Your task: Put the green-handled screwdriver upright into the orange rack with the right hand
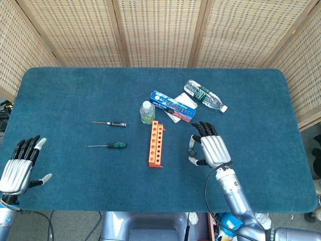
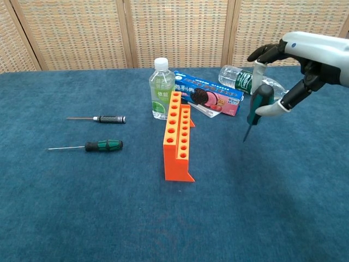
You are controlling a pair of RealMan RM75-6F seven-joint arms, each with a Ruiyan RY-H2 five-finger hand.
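Note:
My right hand point(image 2: 297, 63) point(image 1: 211, 149) hangs above the table, right of the orange rack point(image 2: 178, 136) point(image 1: 156, 143). It pinches a green-handled screwdriver point(image 2: 256, 109) by the handle, shaft pointing down and tilted a little, tip clear of the cloth. In the head view only a bit of the green handle point(image 1: 191, 147) shows beside the fingers. The rack stands on the blue table point(image 1: 65, 100) with its holes facing up. A second green-handled screwdriver point(image 2: 92, 146) point(image 1: 111, 145) lies flat to the rack's left. My left hand point(image 1: 20, 165) rests open at the table's near left edge.
A black-handled screwdriver point(image 2: 102, 118) point(image 1: 111, 123) lies further back on the left. Behind the rack stand a small green-labelled bottle point(image 2: 162, 88) point(image 1: 147, 112), a blue snack box point(image 2: 210, 97) point(image 1: 173, 105) and a lying water bottle point(image 1: 204, 95). Wicker screens close off the back.

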